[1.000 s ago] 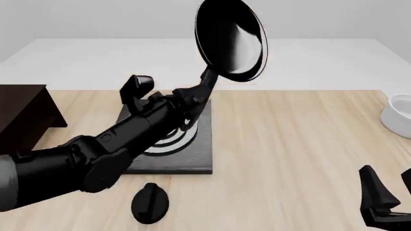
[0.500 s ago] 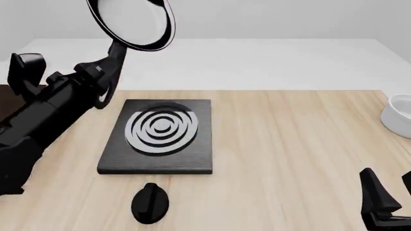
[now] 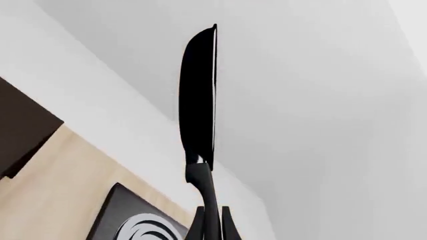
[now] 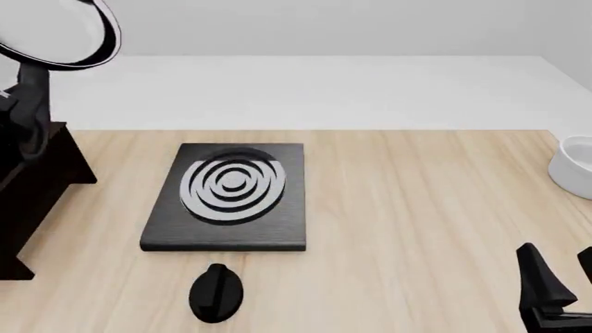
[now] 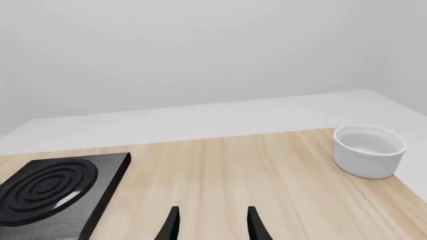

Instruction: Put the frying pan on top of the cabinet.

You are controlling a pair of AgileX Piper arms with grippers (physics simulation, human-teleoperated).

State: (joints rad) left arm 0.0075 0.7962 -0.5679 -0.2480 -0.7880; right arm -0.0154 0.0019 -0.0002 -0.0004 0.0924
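The frying pan (image 4: 57, 31) is up in the air at approx 10 o'clock of the front view, above the cabinet (image 4: 32, 187), not resting on it. It is tipped up nearly on edge; the glossy grey-white inside faces the camera, w/ part of the rim cut off by the frame's top-left corner. Its thin black handle (image 4: 32, 83) runs down from the pan toward the left arm.

In the left wrist view the pan (image 3: 199, 95) shows edge-on, a thin dark oval, w/ the handle (image 3: 207, 200) dropping between the two fingertips of the left end effector (image 3: 212, 222). The fingers sit tight on both sides of the handle, so the left end effector is clamped on the frying pan's handle. The cabinet corner (image 3: 20, 127) shows dark brown at the frame's side.

The cabinet stands at the 9 o'clock edge of the counter (image 4: 416, 229), mostly cropped. The stove plate (image 4: 229, 194), black w/ grey rings, lies flat near centre, well apart from the pan. A black knob-like object (image 4: 215, 293) lies at approx 7 o'clock, just in front of the stove plate. A white bowl (image 4: 575, 166) sits at 3 o'clock, half cropped.

The right end effector (image 5: 212, 225) hovers low at approx 5 o'clock over bare wood, fingers spread, grasping nothing. Its wrist view shows the bowl (image 5: 369, 150) and the stove plate (image 5: 57, 192) ahead.
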